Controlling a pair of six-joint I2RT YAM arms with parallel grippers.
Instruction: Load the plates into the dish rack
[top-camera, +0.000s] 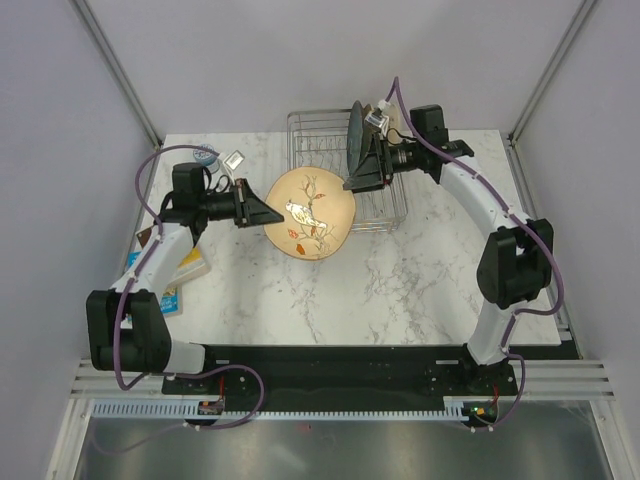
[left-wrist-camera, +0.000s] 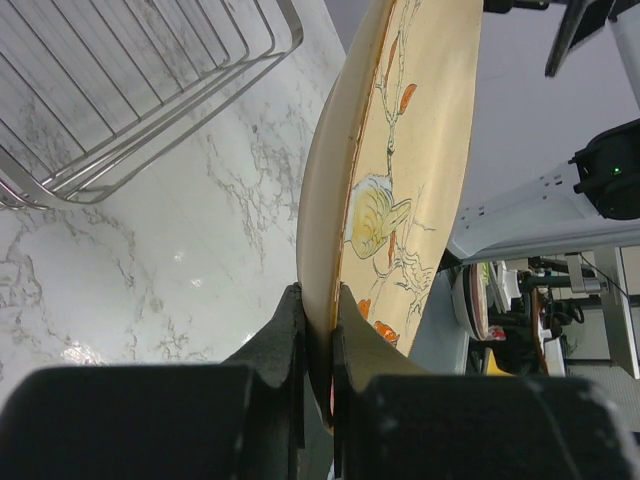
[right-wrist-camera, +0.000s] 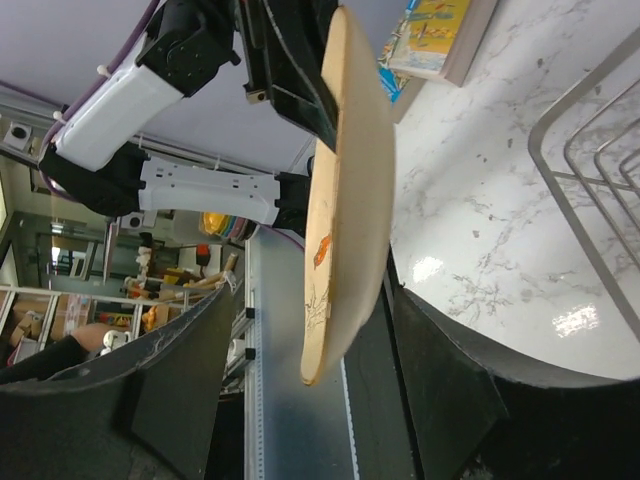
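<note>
My left gripper (top-camera: 268, 214) is shut on the rim of a cream-tan plate (top-camera: 310, 213) painted with a bird and branches, and holds it tilted above the table, just in front of the wire dish rack (top-camera: 300, 125). In the left wrist view the jaws (left-wrist-camera: 318, 310) pinch the plate's edge (left-wrist-camera: 400, 170). My right gripper (top-camera: 358, 180) is open at the plate's right rim. In the right wrist view the plate's edge (right-wrist-camera: 350, 200) stands between its spread fingers (right-wrist-camera: 170, 380) without touching them. A dark teal-grey plate (top-camera: 356, 135) stands upright in the rack. Another tan plate stands there too, partly hidden by my right gripper.
A book (top-camera: 170, 280) lies at the table's left edge, also in the right wrist view (right-wrist-camera: 435, 35). A small blue round object (top-camera: 205, 155) sits at the back left. The rack's corner shows in the left wrist view (left-wrist-camera: 130, 80).
</note>
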